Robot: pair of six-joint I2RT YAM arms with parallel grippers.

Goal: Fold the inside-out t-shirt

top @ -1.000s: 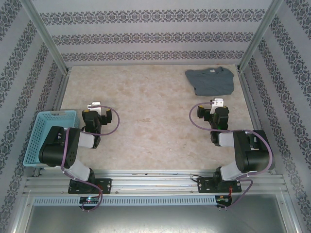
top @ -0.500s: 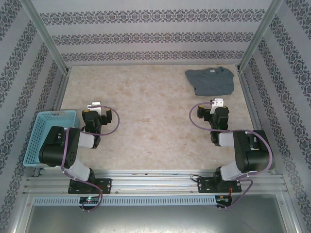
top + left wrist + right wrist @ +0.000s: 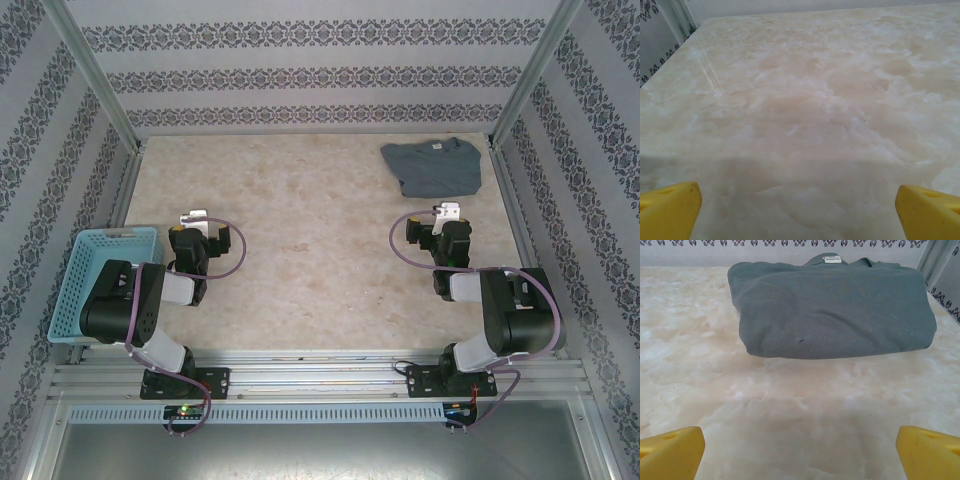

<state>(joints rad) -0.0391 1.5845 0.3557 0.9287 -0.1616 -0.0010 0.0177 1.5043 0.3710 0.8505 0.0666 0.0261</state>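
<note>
The inside-out t-shirt point(image 3: 432, 167) is a dark slate-grey folded bundle at the table's far right corner, its small pale neck label at the far edge. In the right wrist view the t-shirt point(image 3: 832, 307) lies ahead of my right gripper point(image 3: 800, 452), apart from it. That right gripper point(image 3: 447, 213) is open, its yellow fingertips point(image 3: 672, 450) wide over bare table. My left gripper point(image 3: 195, 217) is open too, near the left side, far from the shirt. In the left wrist view the left gripper point(image 3: 797, 210) has nothing between its fingers.
A light-blue mesh basket point(image 3: 100, 280) stands at the near left edge beside the left arm. Patterned walls and metal posts point(image 3: 95, 75) enclose the table point(image 3: 300, 220) on three sides. Purple cables loop from both wrists.
</note>
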